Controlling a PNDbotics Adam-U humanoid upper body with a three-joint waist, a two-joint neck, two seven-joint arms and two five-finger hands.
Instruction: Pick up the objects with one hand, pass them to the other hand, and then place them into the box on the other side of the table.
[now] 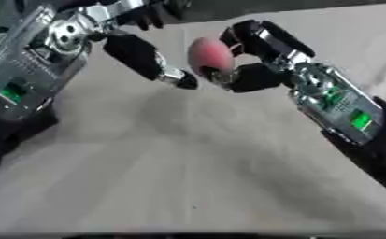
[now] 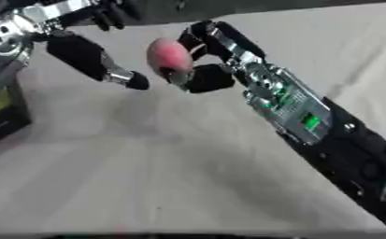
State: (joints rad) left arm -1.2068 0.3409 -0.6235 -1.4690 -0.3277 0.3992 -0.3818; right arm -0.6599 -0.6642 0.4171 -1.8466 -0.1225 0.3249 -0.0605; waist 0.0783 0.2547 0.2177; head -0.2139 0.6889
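A pink rounded object [image 1: 210,55] hangs above the table near the top centre. My right hand [image 1: 257,56] comes in from the right, and its curled fingers and thumb hold the object from the right side. My left hand [image 1: 130,42] reaches in from the upper left. Its thumb [image 1: 151,63] stretches out toward the object and ends just left of it, apart from it, while its other fingers stay spread near the top edge. A dark box shows at the left edge of the right eye view.
A pale cloth-covered table [image 1: 188,177] fills the lower part of both views. A dark strip runs along the far edge at the top. Both forearms with green lights slant in from the sides.
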